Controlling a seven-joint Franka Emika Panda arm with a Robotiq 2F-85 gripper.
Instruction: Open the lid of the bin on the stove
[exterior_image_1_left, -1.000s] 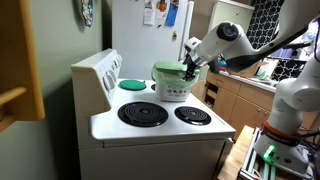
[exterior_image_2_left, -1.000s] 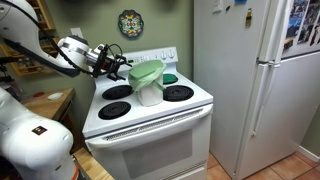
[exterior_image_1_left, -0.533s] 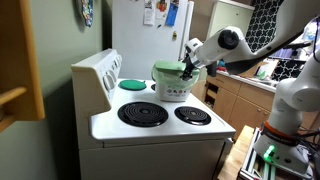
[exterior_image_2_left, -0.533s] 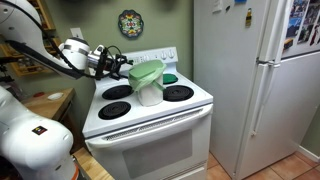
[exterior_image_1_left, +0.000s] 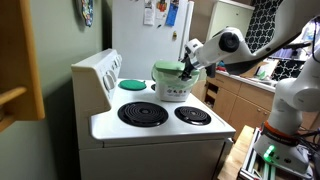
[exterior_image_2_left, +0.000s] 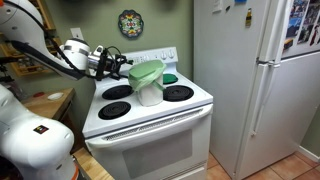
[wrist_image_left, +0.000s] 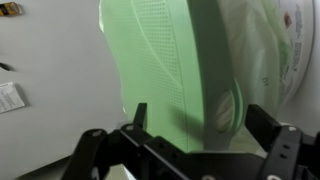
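The white bin (exterior_image_1_left: 174, 88) with a pale green liner stands between the burners of the white stove (exterior_image_1_left: 160, 128); both also show in an exterior view, the bin (exterior_image_2_left: 150, 93) on the stove (exterior_image_2_left: 150, 112). Its green domed lid (exterior_image_1_left: 169, 69) (exterior_image_2_left: 146, 71) rests on the bin, slightly tilted. My gripper (exterior_image_1_left: 190, 68) (exterior_image_2_left: 123, 67) is at the lid's edge. In the wrist view the lid (wrist_image_left: 165, 60) fills the middle of the frame. The gripper (wrist_image_left: 203, 122) is open, and its two fingers straddle the lid's raised tab without closing on it.
A flat teal disc (exterior_image_1_left: 133, 84) (exterior_image_2_left: 171, 78) lies on a rear burner. The front coil burners (exterior_image_1_left: 143, 114) are bare. The raised control panel (exterior_image_1_left: 98, 72) is behind, a white refrigerator (exterior_image_2_left: 250, 80) stands beside the stove, and counter cabinets (exterior_image_1_left: 235, 100) are on the arm's side.
The arm's wrist shifted slightly at the lid's edge between one second ago and half a second ago. The lid and bin have not visibly moved.
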